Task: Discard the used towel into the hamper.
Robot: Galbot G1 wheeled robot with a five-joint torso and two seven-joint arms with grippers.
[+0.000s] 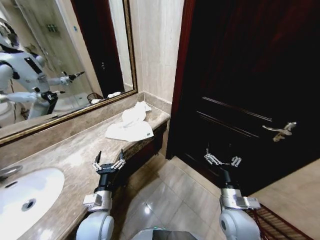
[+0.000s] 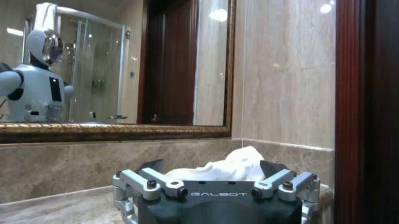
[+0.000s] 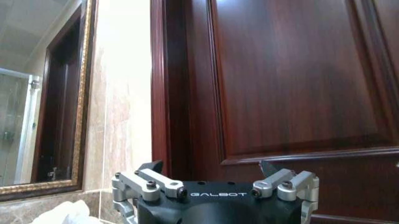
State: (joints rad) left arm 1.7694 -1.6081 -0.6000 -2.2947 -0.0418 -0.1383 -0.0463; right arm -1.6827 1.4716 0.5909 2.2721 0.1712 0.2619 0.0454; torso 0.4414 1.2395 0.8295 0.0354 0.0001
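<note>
Marble counter [image 1: 75, 145] bore the crumpled white towel [image 1: 131, 124] near its far end. Head view: left gripper [image 1: 108, 161] over the counter edge, right gripper [image 1: 222, 160] before the door [image 1: 250, 75], both spread wide, holding nothing; hamper [image 1: 272, 222] stood on the floor. Left wrist view: towel [image 2: 224, 165] lay beyond the open fingers [image 2: 149, 165]. Right wrist view: fingers [image 3: 269, 167] wide apart, empty.

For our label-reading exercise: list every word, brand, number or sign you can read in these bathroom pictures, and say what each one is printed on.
"GALBOT" on the dark body of the left gripper, in its wrist view; it points at the white towel on the counter.
"GALBOT" on the dark body of the right gripper, in its wrist view; it faces the dark wooden door.
Nothing else readable: the mirror, towel, counter and door carry no legible text.
</note>
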